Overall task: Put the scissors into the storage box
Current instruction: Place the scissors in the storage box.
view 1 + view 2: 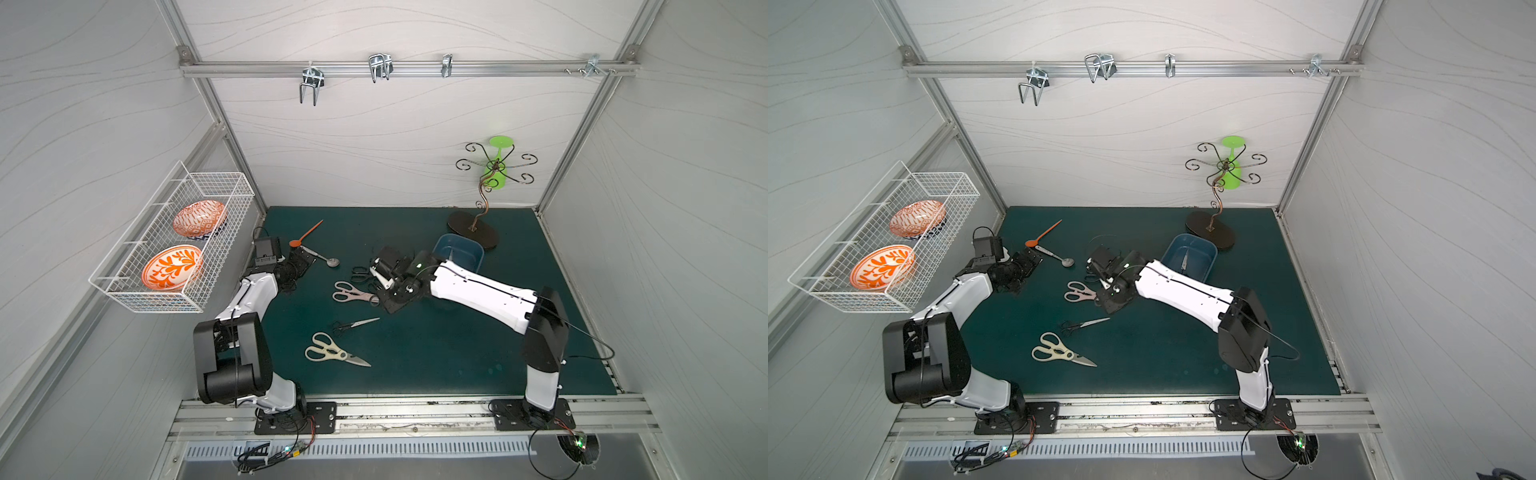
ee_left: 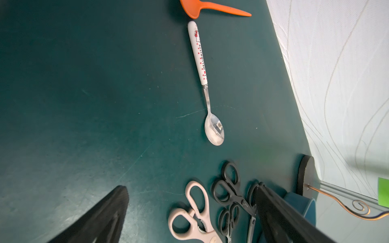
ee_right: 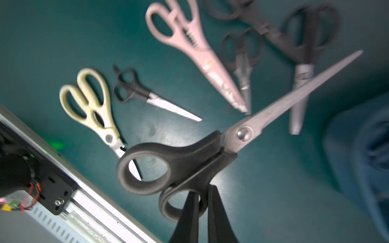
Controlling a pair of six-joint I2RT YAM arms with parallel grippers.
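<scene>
My right end effector (image 3: 203, 189) pinches the black scissors (image 3: 189, 151) by one handle ring, up off the worktop (image 1: 436, 353). My left end effector (image 2: 191, 186) is wide open. The storage box (image 1: 1209, 266) sits nearby, and I think a small pair (image 1: 1185, 259) lies inside.

green mat (image 1: 436, 353): orange spoon (image 1: 305, 235), metal spoon (image 1: 322, 257); pink shears (image 1: 353, 292), cream shears (image 1: 328, 351), black scissors (image 1: 353, 325); storage box (image 1: 478, 253)
</scene>
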